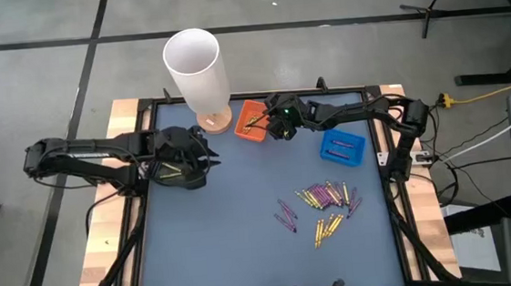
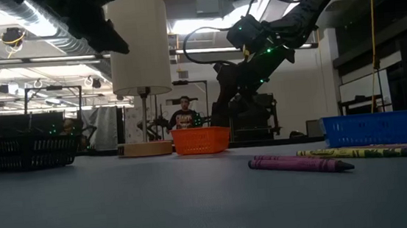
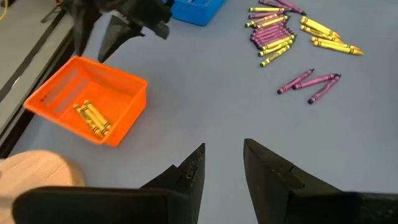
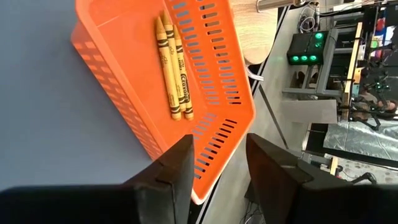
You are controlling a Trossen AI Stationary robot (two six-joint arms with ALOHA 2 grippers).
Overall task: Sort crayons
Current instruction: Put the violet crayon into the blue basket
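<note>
Crayons [image 1: 326, 201] are lying in a loose heap on the grey table [image 1: 227, 246], well on the near side of the orange tray [image 1: 250, 122] and nearer the blue tray [image 1: 343, 146], yellow and purple mixed, with a few purple ones strayed off the heap's left edge. I am hanging my right gripper [image 1: 277, 123] just beside the orange tray, its fingers spread with nothing between them, looking down over the tray's rim at the yellow crayons [image 4: 172, 65] resting side by side inside. I am keeping my left gripper [image 1: 184, 163] well off to the left of the orange tray, past the white cylinder on its wooden base [image 1: 200, 74], fingers parted and empty. What my next reach is turning on, I judge, is that the heap is lying toward the table's near edge from my right gripper, and my right arm is nearer to it than my left. Most sticks in the heap are pointing roughly across the table at a slight slant, so I am expecting to turn my fingers to close across a crayon's thin width instead of along its length. The crowding is making a clean pick of one stick the tricky part.
</note>
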